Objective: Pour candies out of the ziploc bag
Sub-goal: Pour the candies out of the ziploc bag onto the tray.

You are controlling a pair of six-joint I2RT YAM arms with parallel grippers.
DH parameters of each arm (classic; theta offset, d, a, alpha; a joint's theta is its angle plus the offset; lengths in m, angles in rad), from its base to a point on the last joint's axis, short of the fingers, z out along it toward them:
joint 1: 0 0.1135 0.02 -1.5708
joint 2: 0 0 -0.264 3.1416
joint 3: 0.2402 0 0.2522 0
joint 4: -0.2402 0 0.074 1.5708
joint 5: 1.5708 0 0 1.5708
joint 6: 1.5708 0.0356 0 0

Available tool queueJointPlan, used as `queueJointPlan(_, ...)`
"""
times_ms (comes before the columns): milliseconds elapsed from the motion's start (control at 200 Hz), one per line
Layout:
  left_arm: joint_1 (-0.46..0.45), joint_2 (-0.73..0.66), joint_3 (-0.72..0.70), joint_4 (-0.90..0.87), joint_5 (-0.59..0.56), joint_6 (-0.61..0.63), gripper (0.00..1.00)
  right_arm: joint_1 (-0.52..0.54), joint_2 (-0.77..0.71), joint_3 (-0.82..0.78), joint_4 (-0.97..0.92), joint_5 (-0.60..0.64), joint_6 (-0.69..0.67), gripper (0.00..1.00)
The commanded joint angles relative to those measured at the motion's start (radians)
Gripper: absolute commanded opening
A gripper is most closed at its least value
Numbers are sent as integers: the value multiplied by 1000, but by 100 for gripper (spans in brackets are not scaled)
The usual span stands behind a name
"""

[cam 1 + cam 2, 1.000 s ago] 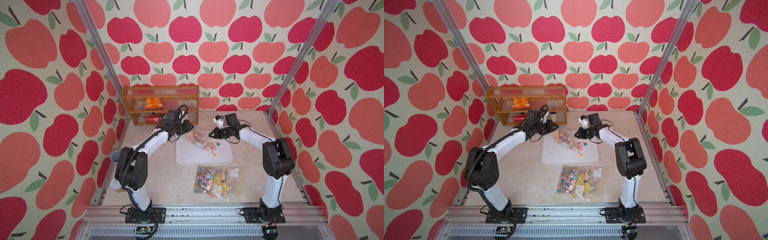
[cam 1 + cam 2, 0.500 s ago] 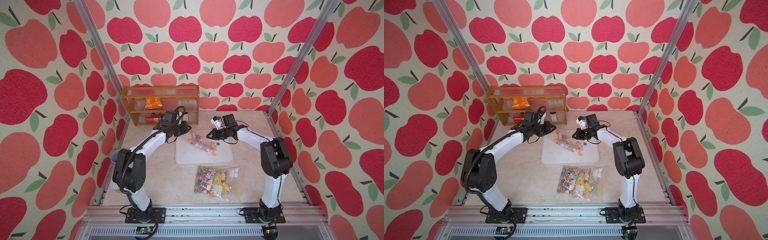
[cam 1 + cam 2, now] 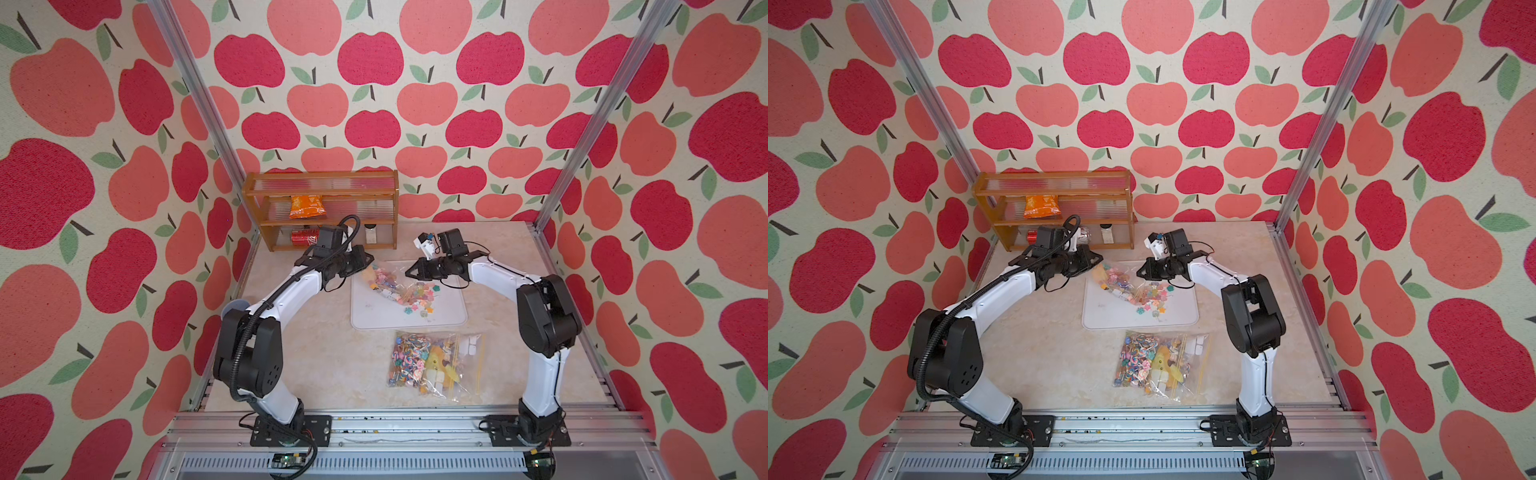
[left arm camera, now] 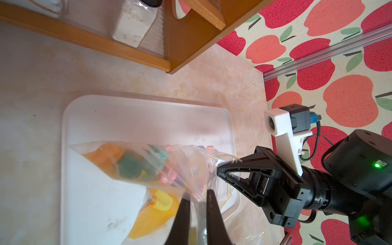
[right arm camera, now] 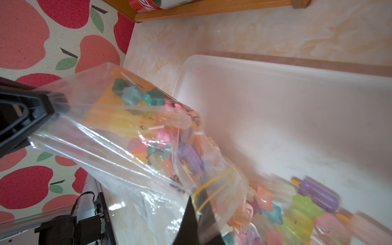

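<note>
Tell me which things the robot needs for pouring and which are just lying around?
For the job: held ziploc bag, candies, white tray, left gripper, right gripper.
Lying about: second bag, wooden shelf, orange snack packet, red can.

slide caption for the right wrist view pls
Left gripper and right gripper hold the bag tilted, candies spilled on the tray.

Two ziploc bags [image 3: 436,365]; one tray [image 3: 374,316]; one shelf [image 3: 320,181].

- Both top views: mounted high over the counter [image 3: 324,365], looking steeply down; near-identical coverage.
- Left wrist view: close range, facing the tray [image 4: 148,118].
- Right wrist view: close range; shares tray and ziploc bag [image 5: 127,131].
</note>
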Motion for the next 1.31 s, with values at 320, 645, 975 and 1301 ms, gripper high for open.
queueJointPlan(320,58,-94,7,46,6,15,0,-26,51,5,-66,63,14,0)
queueJointPlan(645,56,-122,28,21,-2,17,0,-22,24,1,-72,58,12,0)
queueJointPlan(975,46,-121,25,23,-3,9,0,-10,16,-1,-69,50,15,0)
queueJointPlan(1301,42,-134,31,18,-28,19,0,-2,-8,9,-86,69,3,0)
